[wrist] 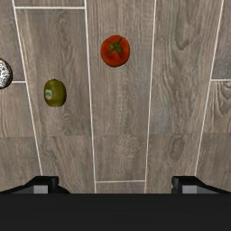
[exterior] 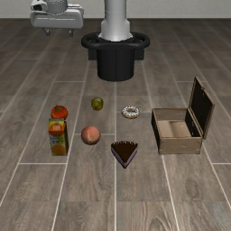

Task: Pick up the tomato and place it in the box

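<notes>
A red tomato with a green stem lies on the wooden floor at the exterior view's left, just behind an orange juice carton. The brown wooden box stands at the exterior view's right, its lid raised. My gripper hangs high above the floor, near the robot's base and far from the tomato. In the wrist view the tomato lies well ahead of my gripper. The fingertips stand wide apart, open, with nothing between them.
A green kiwi, a peach, a ring-shaped pastry and a dark cake slice lie between the tomato and the box. The robot's black base stands behind them.
</notes>
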